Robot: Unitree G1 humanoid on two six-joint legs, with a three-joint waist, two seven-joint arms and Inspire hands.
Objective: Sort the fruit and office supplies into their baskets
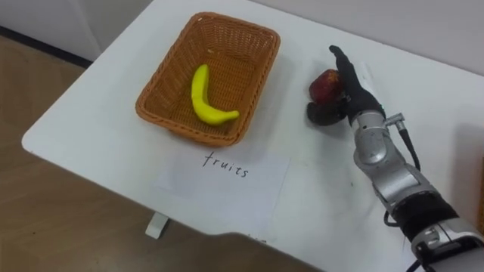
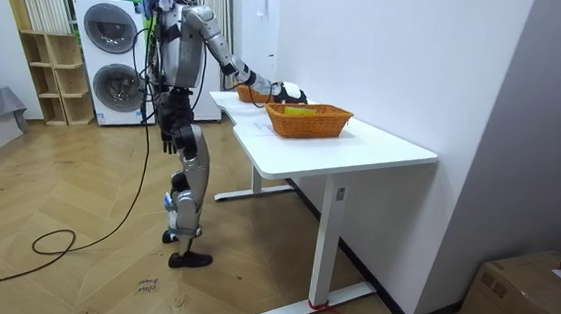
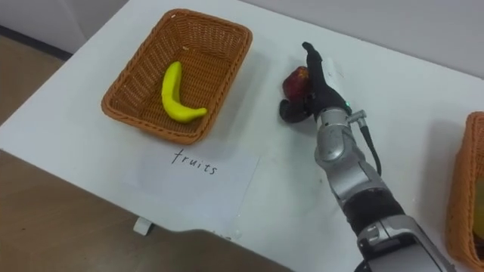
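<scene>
Reaching for apple (image 1: 324, 83) w/ right hand (image 1: 355, 91), fingers open beside it, low over desk (image 1: 98, 113) just right of fruit basket (image 1: 189, 128). Already got banana (image 1: 203, 98) in. Still need apple dropped, then office stuff sorted to second basket (image 3: 463, 181) at right edge. Left hand (image 2: 168, 140) idle by hip.

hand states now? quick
Left hand: hangs by the hip, open.
Right hand: open beside the red apple.

Home laundry room: stacked washing machines (image 2: 111, 58)
</scene>
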